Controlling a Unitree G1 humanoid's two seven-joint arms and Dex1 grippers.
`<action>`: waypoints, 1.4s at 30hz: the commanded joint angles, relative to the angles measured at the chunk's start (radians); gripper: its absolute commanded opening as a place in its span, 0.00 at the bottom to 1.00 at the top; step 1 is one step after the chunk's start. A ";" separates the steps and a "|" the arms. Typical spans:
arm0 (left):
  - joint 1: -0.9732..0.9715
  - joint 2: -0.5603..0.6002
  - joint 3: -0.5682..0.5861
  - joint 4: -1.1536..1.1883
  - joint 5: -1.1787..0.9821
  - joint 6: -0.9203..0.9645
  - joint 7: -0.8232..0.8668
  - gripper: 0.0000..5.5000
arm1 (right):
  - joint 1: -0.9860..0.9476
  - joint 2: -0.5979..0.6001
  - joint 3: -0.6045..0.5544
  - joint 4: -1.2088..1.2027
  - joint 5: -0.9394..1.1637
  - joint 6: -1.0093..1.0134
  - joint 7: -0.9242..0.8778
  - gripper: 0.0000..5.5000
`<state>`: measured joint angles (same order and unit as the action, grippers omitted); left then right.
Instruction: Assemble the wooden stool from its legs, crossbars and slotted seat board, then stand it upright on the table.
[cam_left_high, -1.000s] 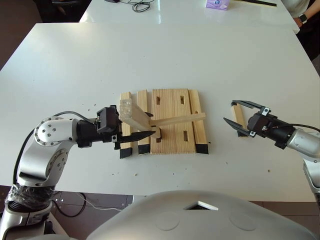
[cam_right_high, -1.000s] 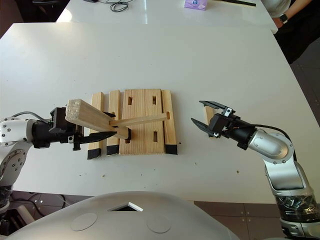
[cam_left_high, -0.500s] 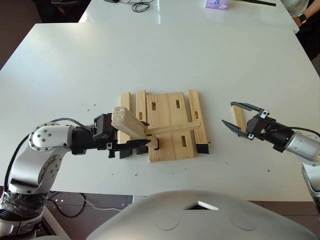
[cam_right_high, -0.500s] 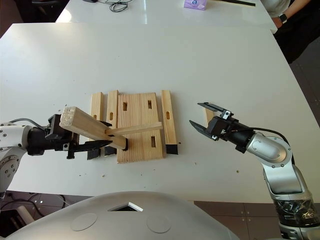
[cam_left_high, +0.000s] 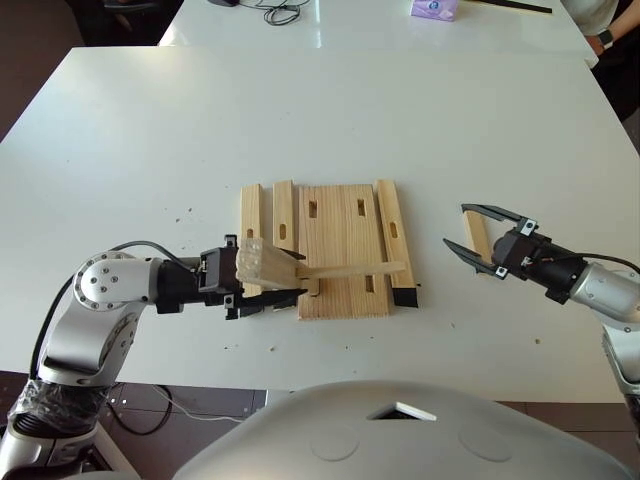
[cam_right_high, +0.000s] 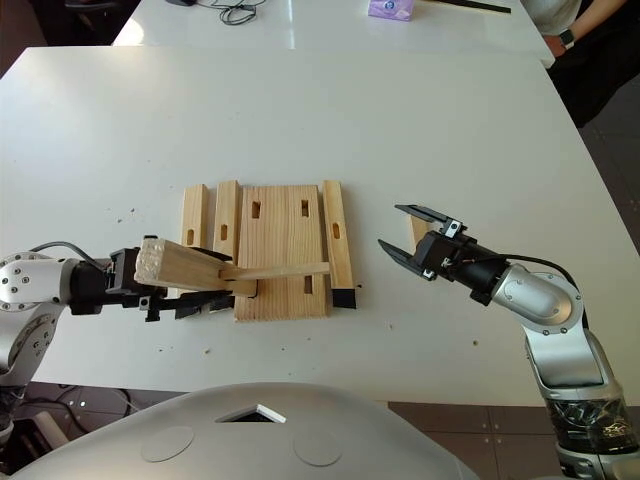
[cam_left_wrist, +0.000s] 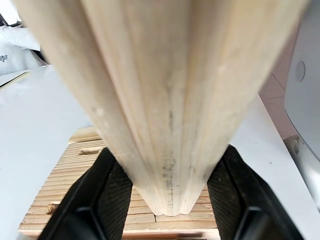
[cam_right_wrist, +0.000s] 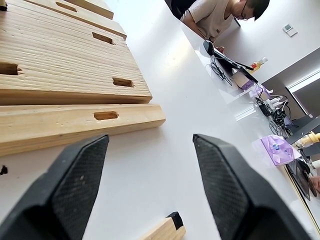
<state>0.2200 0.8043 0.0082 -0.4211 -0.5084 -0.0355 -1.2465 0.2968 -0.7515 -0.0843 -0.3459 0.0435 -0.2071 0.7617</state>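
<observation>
The slotted seat board (cam_left_high: 340, 225) lies flat mid-table, with two legs (cam_left_high: 283, 212) along its left side and one leg (cam_left_high: 390, 232) along its right. My left gripper (cam_left_high: 263, 294) is shut on a further leg (cam_left_high: 262, 264), held low and tilted over the board's near left corner. A thin crossbar (cam_left_high: 358, 270) runs from that leg across the board. In the left wrist view the leg (cam_left_wrist: 165, 100) sits between both fingers (cam_left_wrist: 107, 200). My right gripper (cam_left_high: 468, 232) hovers open right of the board, beside a short wooden piece (cam_left_high: 478, 238) with nothing between its fingers (cam_right_wrist: 75, 190).
The board's slots (cam_right_wrist: 106, 115) face up. Bare white table (cam_left_high: 330, 110) stretches behind the parts. A second table at the back holds cables (cam_left_high: 282, 12) and a purple box (cam_left_high: 434, 8). The table's near edge lies well clear of my left gripper.
My left gripper has lowered the leg and crossbar, now flatter and closer to the board. The seat board slid slightly toward me. The right arm stayed put.
</observation>
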 joint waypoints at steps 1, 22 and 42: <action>0.025 0.020 -0.056 0.054 0.113 0.020 0.020 0.37 | -0.023 -0.005 0.002 -0.005 0.017 0.008 0.012 0.57; -0.207 0.055 -0.182 0.210 0.170 0.189 0.115 0.45 | -0.065 0.004 0.031 -0.004 0.015 0.023 0.022 0.57; -0.007 0.076 0.160 -0.094 0.041 0.710 0.394 0.77 | 0.121 0.061 -0.040 -0.109 -0.020 0.037 -0.085 0.57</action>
<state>0.1580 0.8857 0.1219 -0.3786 -0.4084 0.4989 -0.9404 0.3834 -0.7045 -0.0972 -0.4242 0.0355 -0.1837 0.6984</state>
